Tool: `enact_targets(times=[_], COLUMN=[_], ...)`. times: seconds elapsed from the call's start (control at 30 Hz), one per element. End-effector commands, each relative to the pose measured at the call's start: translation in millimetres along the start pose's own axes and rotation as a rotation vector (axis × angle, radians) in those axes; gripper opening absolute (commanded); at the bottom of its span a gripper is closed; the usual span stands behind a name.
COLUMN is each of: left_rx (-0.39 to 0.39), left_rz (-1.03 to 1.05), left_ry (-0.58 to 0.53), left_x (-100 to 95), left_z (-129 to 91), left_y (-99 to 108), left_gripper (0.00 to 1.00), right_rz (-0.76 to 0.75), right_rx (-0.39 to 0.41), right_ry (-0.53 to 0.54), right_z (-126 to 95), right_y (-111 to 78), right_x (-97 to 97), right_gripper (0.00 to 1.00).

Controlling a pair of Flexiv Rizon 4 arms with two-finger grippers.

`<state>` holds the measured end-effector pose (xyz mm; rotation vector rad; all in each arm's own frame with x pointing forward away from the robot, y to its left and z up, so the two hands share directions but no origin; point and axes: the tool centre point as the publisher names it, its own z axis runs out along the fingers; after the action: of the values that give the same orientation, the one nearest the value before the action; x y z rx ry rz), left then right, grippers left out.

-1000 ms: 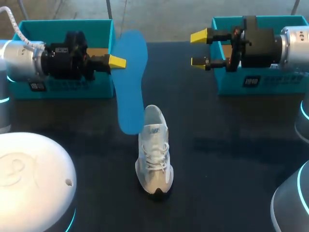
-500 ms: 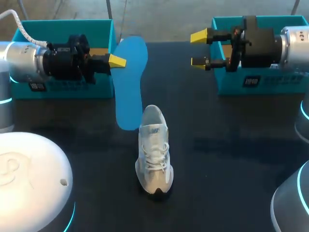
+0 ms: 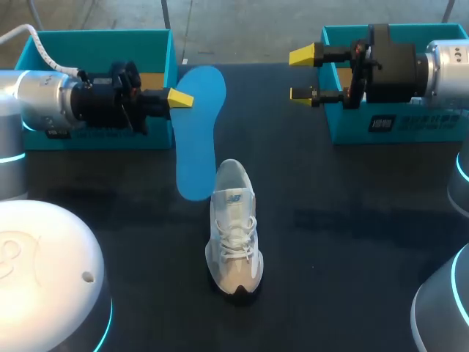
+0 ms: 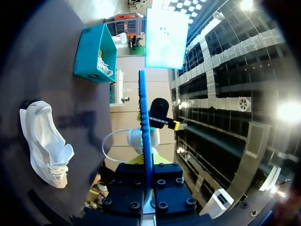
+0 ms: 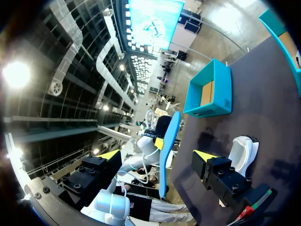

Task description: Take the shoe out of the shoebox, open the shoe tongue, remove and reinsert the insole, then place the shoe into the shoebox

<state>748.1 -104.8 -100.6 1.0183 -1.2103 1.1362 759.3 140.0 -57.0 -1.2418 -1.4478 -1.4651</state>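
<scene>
The setting was identified as a robotics laboratory workstation. In the head view, a dark table (image 3: 352, 242) was seen filling the frame. Two industrial arms were positioned over it: the left arm (image 3: 44, 110) at the upper left and the right arm (image 3: 447, 66) at the upper right. Rounded machine housings edged with cyan indicator lights were recorded at the lower left (image 3: 44, 271) and lower right (image 3: 443, 308). One teal shoebox (image 3: 110, 139) was set at the upper left and a second shoebox (image 3: 410, 125) at the upper right.
</scene>
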Motion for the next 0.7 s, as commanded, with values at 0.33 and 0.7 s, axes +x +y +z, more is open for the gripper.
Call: enact_targets(times=[0.33, 0.7], left_rx=[0.042, 0.056], left_rz=[-0.026, 0.017], left_ry=[0.026, -0.001], left_x=[-15.4, -19.1], left_z=[8.1, 16.1], left_y=[-16.5, -24.1], left_gripper=[0.00, 0.00], right_rz=[-0.069, -0.115], right_rx=[0.005, -0.033], right_ry=[-0.182, -0.475], right_z=[16.0, 26.8], right_y=[-3.2, -7.4], right_x=[24.6, 49.8], right_gripper=[1.00, 1.00])
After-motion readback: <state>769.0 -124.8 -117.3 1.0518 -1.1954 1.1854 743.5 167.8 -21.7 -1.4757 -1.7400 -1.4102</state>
